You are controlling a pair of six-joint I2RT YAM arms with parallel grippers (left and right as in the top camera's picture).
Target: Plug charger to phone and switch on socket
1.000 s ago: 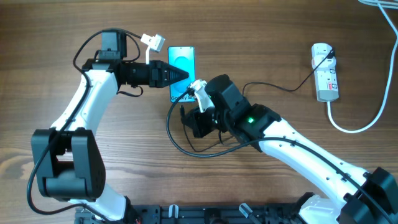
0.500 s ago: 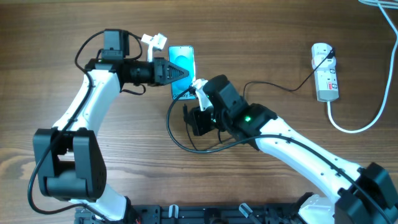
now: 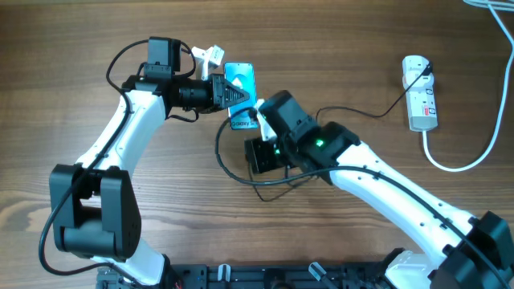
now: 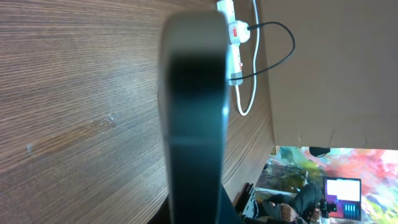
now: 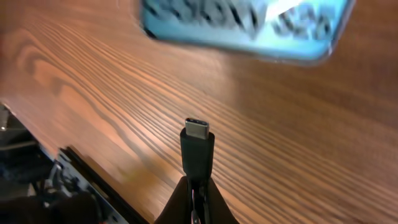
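My left gripper [image 3: 228, 95] clamps the phone [image 3: 242, 76]; my right gripper [image 5: 196, 191] clamps the charger [image 5: 198, 146], at the phone's 6 o'clock

From overhead, the left gripper [image 3: 234, 94] covers the middle of the left side of the phone [image 3: 242, 75] clamped in it. In the left wrist view the phone is a dark blur right in front of the claw, cut off at the bottom edge and half hiding the socket [image 4: 234, 30] far beyond it. The right gripper [image 5: 196, 202] is cropped at the bottom edge. Ahead of it, the phone's lettering is blurred and cut off at the top. The charger [image 5: 198, 146] cable disappears between those fingers.
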